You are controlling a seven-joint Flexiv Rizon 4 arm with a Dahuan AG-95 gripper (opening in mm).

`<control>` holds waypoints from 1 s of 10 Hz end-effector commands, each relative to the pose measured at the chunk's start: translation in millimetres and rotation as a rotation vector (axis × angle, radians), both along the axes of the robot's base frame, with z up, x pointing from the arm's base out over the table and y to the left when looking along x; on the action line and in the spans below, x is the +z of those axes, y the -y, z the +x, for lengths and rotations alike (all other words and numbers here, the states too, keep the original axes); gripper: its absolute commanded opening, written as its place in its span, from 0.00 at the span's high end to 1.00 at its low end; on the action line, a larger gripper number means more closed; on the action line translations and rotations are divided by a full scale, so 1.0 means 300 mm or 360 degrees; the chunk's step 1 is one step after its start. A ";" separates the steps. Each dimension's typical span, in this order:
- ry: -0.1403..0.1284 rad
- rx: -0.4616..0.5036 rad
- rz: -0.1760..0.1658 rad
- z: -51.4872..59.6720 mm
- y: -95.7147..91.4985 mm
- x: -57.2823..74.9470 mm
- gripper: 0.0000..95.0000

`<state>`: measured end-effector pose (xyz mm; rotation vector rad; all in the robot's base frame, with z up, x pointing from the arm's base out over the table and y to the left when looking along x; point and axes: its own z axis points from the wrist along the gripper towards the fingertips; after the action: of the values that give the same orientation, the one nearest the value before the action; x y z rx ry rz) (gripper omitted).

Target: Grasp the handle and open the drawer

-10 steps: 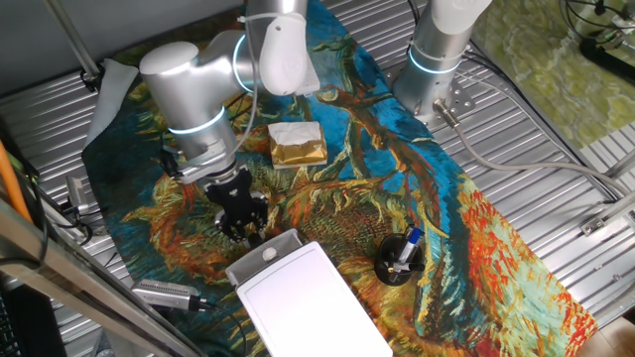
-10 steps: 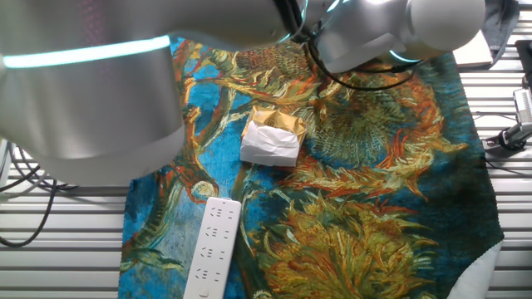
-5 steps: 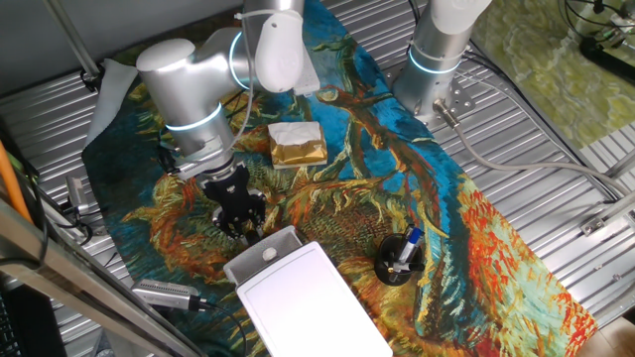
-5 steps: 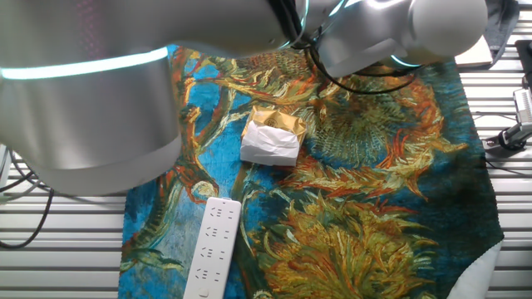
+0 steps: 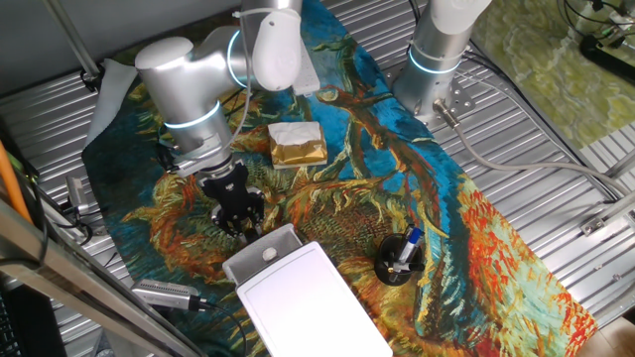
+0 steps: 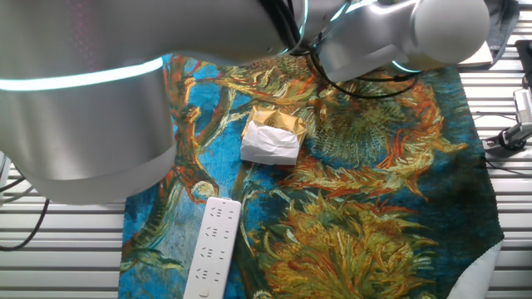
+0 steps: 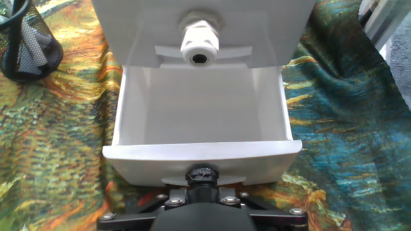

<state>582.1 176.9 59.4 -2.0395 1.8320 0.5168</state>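
Hand view: my gripper (image 7: 202, 174) clenched on the drawer (image 7: 200, 125) handle (image 7: 201, 173), tray pulled out. Mesh cup (image 7: 26, 42) near its left; foil block (image 5: 297, 143) mid-table.

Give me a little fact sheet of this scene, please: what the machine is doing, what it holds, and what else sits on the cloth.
arm: one silver arm, bent down over the table
gripper: at the drawer's front handle; closed on it
drawer: pulled partly out of the white box, empty inside
foil block: gold and white, apart from the box
mesh cup: black, beside the box
power strip: white, on the cloth
cloth: sunflower print, covers the table
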 end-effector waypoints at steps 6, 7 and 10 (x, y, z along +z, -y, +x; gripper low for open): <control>0.0003 0.0031 0.0006 0.012 0.057 0.005 1.00; 0.0004 0.0034 0.0010 0.013 0.065 0.003 1.00; 0.0008 0.0044 0.0014 0.017 0.085 0.002 1.00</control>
<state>588.1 149.9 59.9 -2.0616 1.7950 0.5239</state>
